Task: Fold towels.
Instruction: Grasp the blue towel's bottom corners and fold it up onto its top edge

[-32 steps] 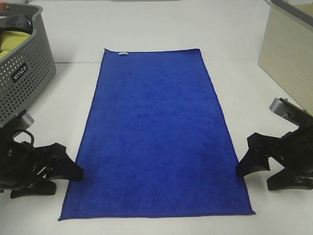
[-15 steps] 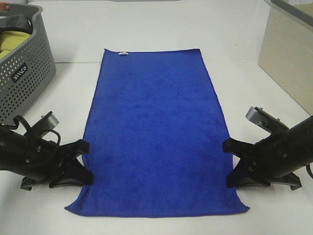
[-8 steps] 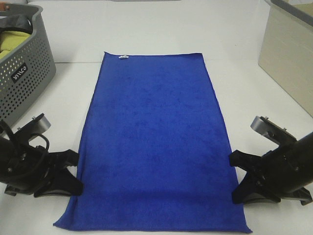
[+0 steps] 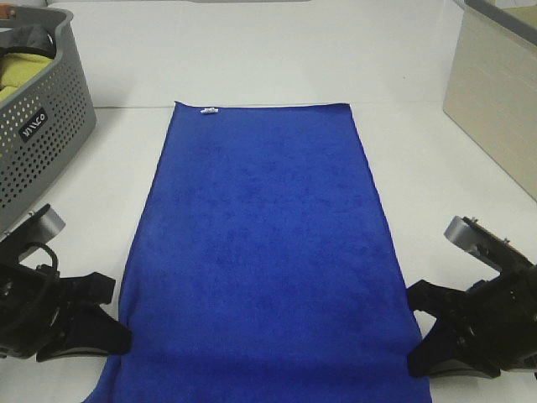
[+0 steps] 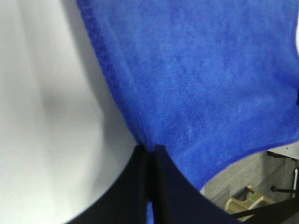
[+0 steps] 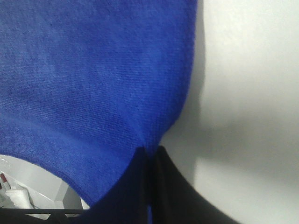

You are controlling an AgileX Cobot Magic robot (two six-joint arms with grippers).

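- The white tabletop (image 4: pixel 277 50) fills the high view and carries everything else.
- The royal-blue towel (image 4: pixel 264 252) lies flat and open down the middle, running long from 12 o'clock to 6 o'clock. Its far short edge is straight, and its near end runs out of the picture at 6 o'clock. In both wrist views that near end reaches past the tabletop's edge.
- A grey perforated basket (image 4: pixel 42 126) stands at 10 o'clock, well apart from the towel.
- A beige box (image 4: pixel 495 92) stands at 2 o'clock, cut off by the picture's edge.
- The left hand (image 4: pixel 117 321) sits low at 8 o'clock. Its jaws are clenched on the towel's left long hem, pinching the edge (image 5: pixel 149 148).
- The right hand (image 4: pixel 417 332) sits at 4 o'clock, likewise clenched on the right long hem (image 6: pixel 150 150).
- A yellow-green cloth (image 4: pixel 13 75) shows inside the basket.
- A small white tag (image 4: pixel 209 109) sits on the towel's far short edge, towards 11 o'clock.
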